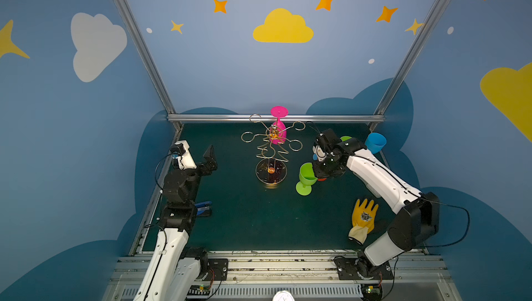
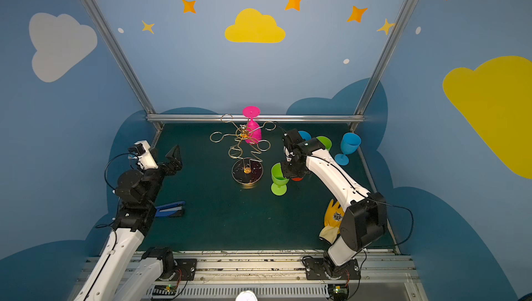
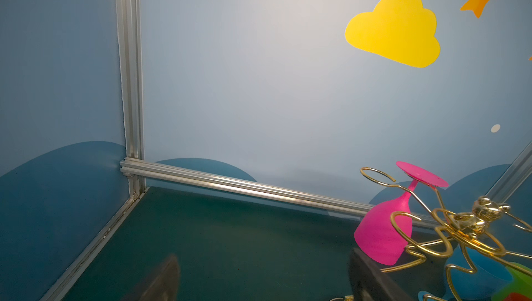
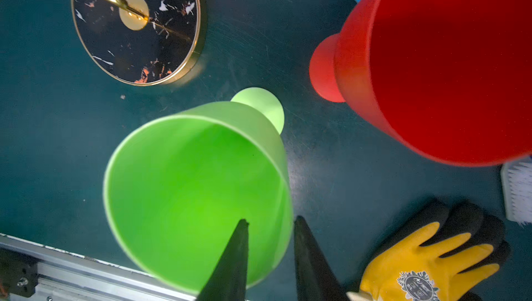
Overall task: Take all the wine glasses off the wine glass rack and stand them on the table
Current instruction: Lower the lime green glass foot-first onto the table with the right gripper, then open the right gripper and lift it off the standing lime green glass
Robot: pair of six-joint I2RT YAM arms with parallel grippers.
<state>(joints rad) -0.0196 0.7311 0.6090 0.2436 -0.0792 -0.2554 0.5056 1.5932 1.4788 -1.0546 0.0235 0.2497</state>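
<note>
We see the rack (image 1: 270, 170) standing mid-table (image 1: 244, 221) on its round dark base. A pink glass (image 1: 281, 135) hangs upside down from one of its far arms, with the foot above the wire and the bowl below. In the left wrist view the bowl is tilted.

A green glass (image 1: 306, 174) stands upright on the table just right of the base, without touching it. The right gripper (image 4: 270, 221) comes down onto its rim. In the right wrist view one of the fingers (image 4: 233, 256) is inside the bowl and the other is outside, with the wall between them. The jaws are slightly parted, and a gap shows beside the inner finger, so we see no pinch on the wall.

A red glass (image 4: 431, 69) stands just beside the green one, under the right arm. A blue glass (image 2: 349, 144) stands upright near the right edge.

The left gripper (image 1: 210, 160) hangs above the table's left side, well apart from the rack. Its jaws are spread wide and hold nothing.

A yellow glove (image 1: 364, 216) lies at front right. A blue tool (image 2: 169, 208) lies beside the left arm.
</note>
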